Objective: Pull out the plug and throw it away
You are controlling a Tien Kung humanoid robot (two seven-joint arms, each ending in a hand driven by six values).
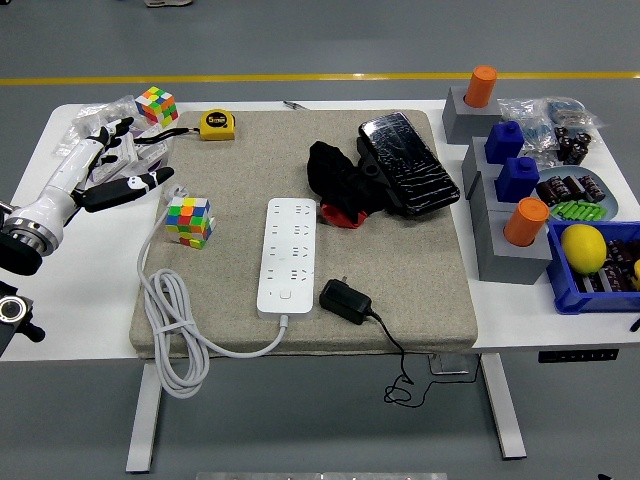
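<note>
**A:** Checking status: which step are you on?

**B:** Judging by the layout, the pull is done. The black plug (344,300) is lying loose on the grey mat (420,270), just beside the power strip (288,255) at its 4 o'clock corner, prongs pointing up-left, not seated in any socket. Its thin black lead runs off the mat's near edge and hangs below the desk (70,300).

**A:** Left hand?

**B:** Your left hand (105,170) is at 9 o'clock of the desk, well apart from the plug. Fingers spread, released, holding nothing. It sits near the plastic bags (100,120) and the strip's white cable (165,320), with one Rubik's cube (189,220) just to its right. Right hand isn't in frame.

**A:** So what's left?

**B:** My read: either the throw-away already counts as that drop on the mat, or you need to regrasp. No bin visible, so I can't tell where the target would be.

**A:** If you regrasp?

**B:** Reach toward 5 o'clock across the strip, come down on the plug body, not the lead. Watch the dangling lead; it could snag on the mat edge when you lift.
</note>
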